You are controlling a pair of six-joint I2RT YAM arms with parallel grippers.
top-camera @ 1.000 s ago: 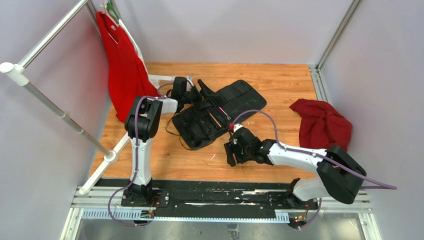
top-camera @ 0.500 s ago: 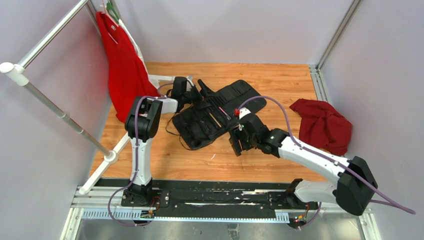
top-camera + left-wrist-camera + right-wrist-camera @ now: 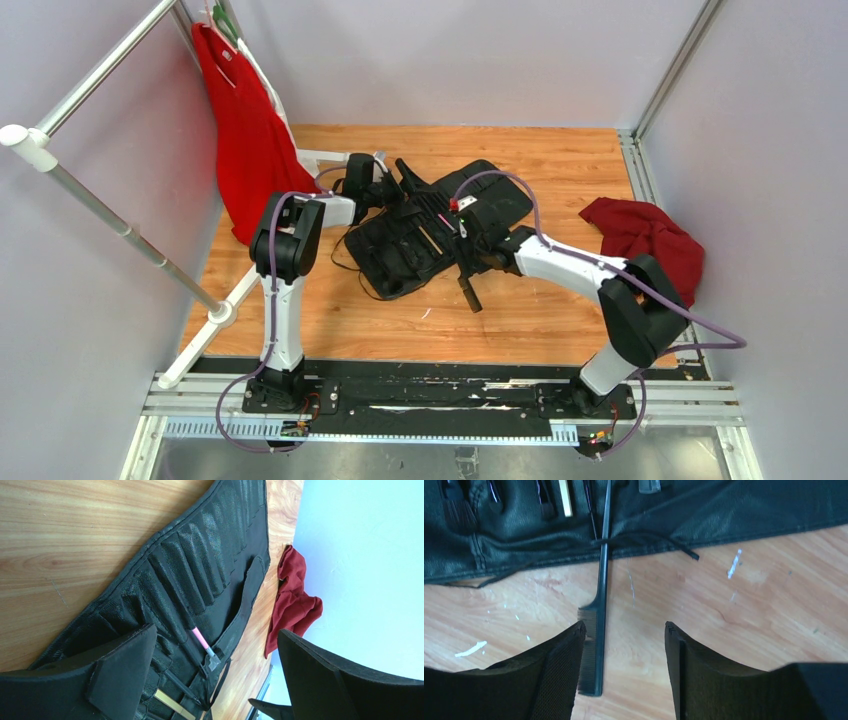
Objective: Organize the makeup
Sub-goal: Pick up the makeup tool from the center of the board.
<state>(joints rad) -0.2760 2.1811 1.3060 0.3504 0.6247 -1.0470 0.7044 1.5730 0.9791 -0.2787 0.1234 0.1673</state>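
So the right gripper [image 3: 625, 626] hangs empty over the tail comb [image 3: 596, 630], fingers [image 3: 559, 670] fairly wide. Comb's tail is tucked in the makeup roll [image 3: 724, 510], teeth end on the wood surface [image 3: 749, 605]. It's off-centre by one finger, so closing could flick it away. The left gripper [image 3: 216, 630] is wide too.

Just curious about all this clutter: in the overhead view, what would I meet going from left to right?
White metal rail → hanging bright red garment → black fabric slotted roll → crumpled dark red cloth.
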